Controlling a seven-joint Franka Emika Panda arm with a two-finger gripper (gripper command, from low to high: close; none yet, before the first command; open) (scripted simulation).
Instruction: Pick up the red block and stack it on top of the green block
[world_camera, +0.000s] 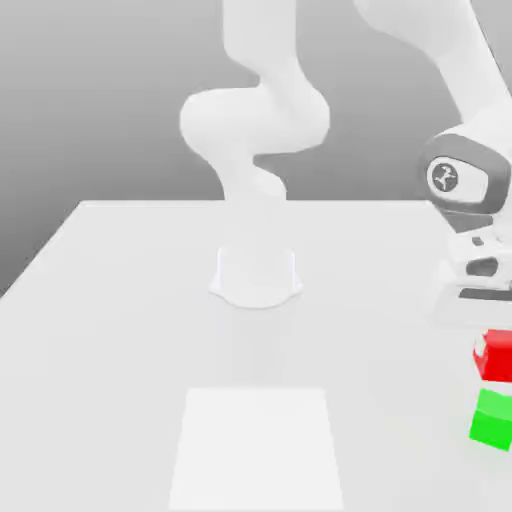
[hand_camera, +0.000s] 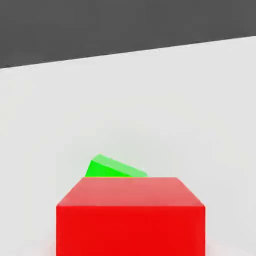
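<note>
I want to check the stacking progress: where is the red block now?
The red block is at the exterior view's right edge, held under the hand, just above the green block on the table, with a small gap between them.

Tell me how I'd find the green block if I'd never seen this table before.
Start at the white table and follow the white robot arm down the exterior view's right side to its gripper, which holds a red block. Just beneath that, resting on the table, is the green block. It is the same kind of small cube, but bright green.
</note>
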